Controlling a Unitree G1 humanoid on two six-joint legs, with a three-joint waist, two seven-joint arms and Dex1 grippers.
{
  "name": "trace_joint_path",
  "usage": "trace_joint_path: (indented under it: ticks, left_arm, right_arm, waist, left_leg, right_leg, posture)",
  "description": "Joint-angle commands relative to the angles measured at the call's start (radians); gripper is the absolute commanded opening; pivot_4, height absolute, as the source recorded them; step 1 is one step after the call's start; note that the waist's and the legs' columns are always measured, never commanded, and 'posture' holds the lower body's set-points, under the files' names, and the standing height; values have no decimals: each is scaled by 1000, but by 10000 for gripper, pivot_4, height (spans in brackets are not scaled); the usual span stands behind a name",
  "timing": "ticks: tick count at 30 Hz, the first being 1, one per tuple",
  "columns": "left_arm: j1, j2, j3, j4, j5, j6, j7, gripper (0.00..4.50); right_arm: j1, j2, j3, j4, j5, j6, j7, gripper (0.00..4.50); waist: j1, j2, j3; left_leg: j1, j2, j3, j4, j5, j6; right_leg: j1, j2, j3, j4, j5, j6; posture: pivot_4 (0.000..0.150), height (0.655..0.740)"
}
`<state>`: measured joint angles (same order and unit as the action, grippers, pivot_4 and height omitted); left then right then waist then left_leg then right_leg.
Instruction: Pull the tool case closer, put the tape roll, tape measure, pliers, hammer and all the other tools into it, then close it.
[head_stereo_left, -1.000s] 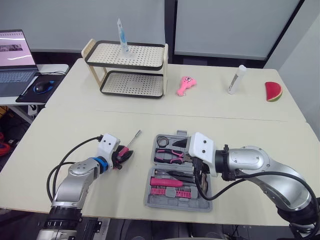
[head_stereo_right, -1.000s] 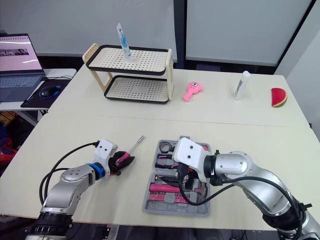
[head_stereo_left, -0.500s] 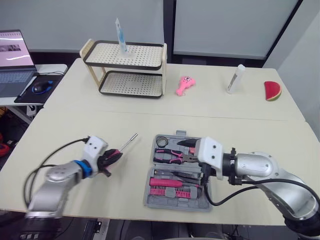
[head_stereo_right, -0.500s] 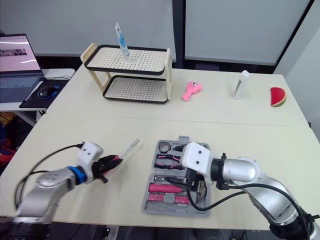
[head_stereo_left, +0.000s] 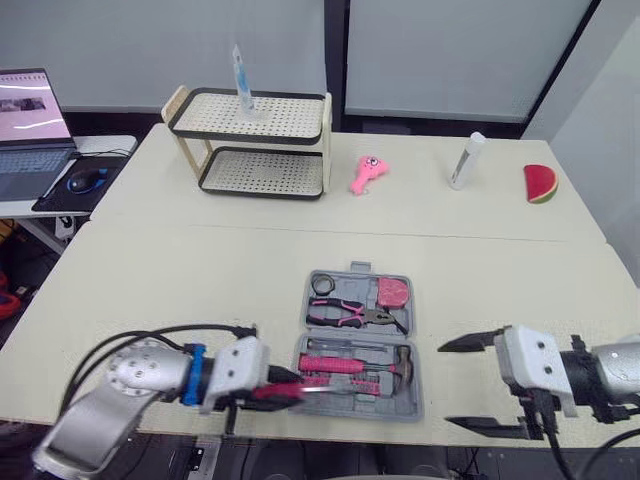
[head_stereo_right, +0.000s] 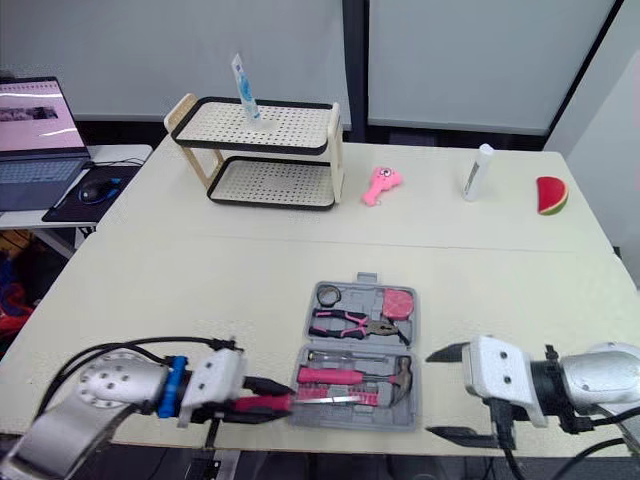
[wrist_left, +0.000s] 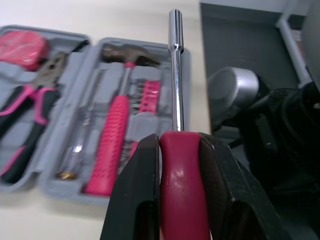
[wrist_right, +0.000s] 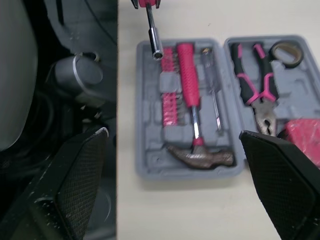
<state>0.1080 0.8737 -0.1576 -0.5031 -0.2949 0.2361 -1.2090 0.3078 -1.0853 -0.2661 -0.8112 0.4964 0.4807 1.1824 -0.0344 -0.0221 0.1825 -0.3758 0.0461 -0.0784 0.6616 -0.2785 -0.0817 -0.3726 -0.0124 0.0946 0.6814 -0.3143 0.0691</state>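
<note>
The grey tool case (head_stereo_left: 412, 400) lies open near the table's front edge. In it are the tape roll (head_stereo_left: 322, 286), pliers (head_stereo_left: 350, 313), pink tape measure (head_stereo_left: 393, 292) and pink-handled hammer (head_stereo_left: 345, 364). My left gripper (head_stereo_left: 272, 388) is shut on a pink-handled screwdriver (wrist_left: 180, 165). It holds the tool level, and the metal shaft (wrist_left: 176, 75) reaches over the case's front left corner. My right gripper (head_stereo_left: 445, 385) hovers to the right of the case at the table edge, its fingers (wrist_right: 280, 170) wide open with nothing between them.
A two-tier rack (head_stereo_left: 250, 140) with a tube (head_stereo_left: 240, 70) on top stands at the back left. A pink toy (head_stereo_left: 368, 170), a white bottle (head_stereo_left: 465, 160) and a watermelon slice (head_stereo_left: 541, 184) lie along the back. A laptop (head_stereo_left: 25, 120) sits on a side desk.
My left gripper carried the screwdriver from the table left of the case to the case's front left corner. My right gripper drew back out of the case to its right.
</note>
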Motion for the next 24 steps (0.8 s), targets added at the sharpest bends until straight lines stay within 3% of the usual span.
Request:
trace_joint_path:
  ticks: [1,12,24]
  left_arm:
    - [-72,-43,-86,31,79,-4,38,7342]
    - [-176,-180,-292,88,242,65,132,7341]
    - [-259,-211,-389,41,281,208,136,7341]
  right_arm:
    - [10,-21,-68,17,2,-51,62,45000]
    - [22,-23,-102,16,8,-32,82,45000]
    - [25,-26,-108,0,-1,-11,72,45000]
  waist:
    - [3,0,0]
    - [5,0,0]
    - [4,0,0]
  left_leg:
    - [0,0,0,0,0,0]
    - [0,-1,0,0,0,0]
    - [-1,-1,0,1,0,0]
  right_leg:
    - [0,0,0,0,0,0]
    - [0,0,1,-1,0,1]
    - [0,0,1,-1,0,1]
  posture:
    - [1500,7350]
    - [1500,7350]
    - [1500,7350]
